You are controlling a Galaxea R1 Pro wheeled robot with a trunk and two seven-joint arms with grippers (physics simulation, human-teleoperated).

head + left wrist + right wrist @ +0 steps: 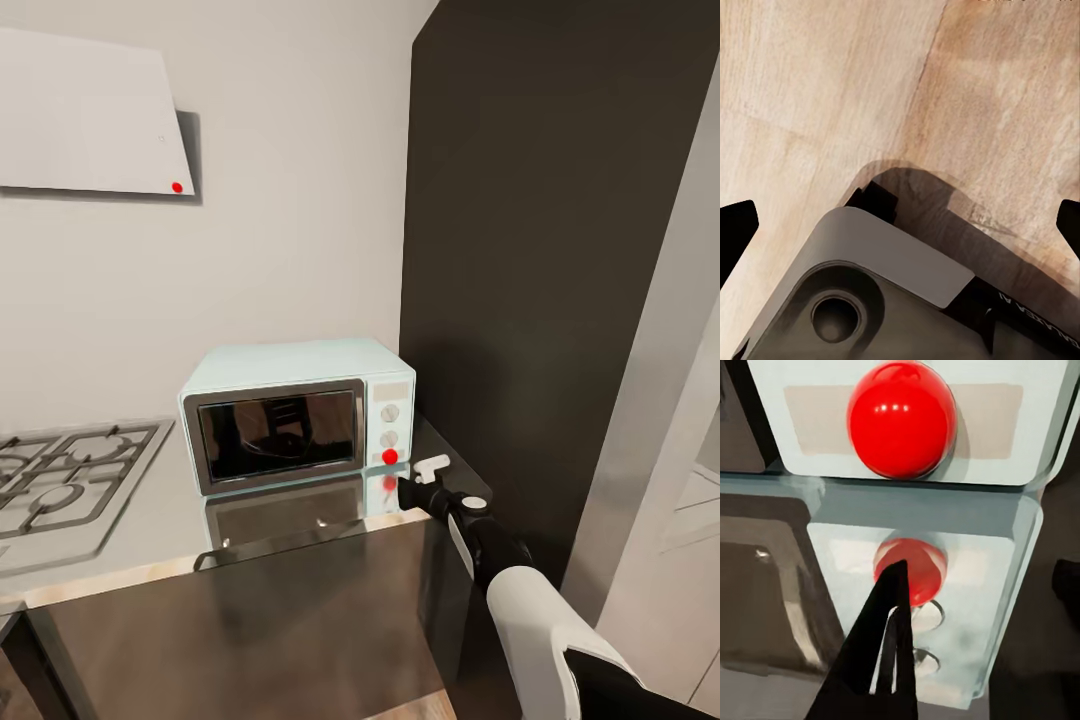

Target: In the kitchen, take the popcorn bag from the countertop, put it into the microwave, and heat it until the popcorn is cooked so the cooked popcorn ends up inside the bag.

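Head view has the microwave (300, 415) sitting on the grey counter (150, 520), its door closed, a gas hob (60, 480) off to its left and a dark tall panel (540, 250) to its right. The right claw (408, 492) hangs just in front of the lower corner of the control panel, close to the round red light (390, 456) below the two white dials (389, 412). In the right wrist view the red light (902, 418) looms large and mirrors in the counter below, and the claw's dark fingers (886, 652) stand apart with nothing between them. The popcorn bag cannot be made out through the dark door glass. Being paper, it should prove light and easily crushed, best pinched gently at its rim. The left claw's tips (735, 232) stand wide apart over wooden floor (832, 90), holding nothing, above a grey part of the robot's base (870, 292).
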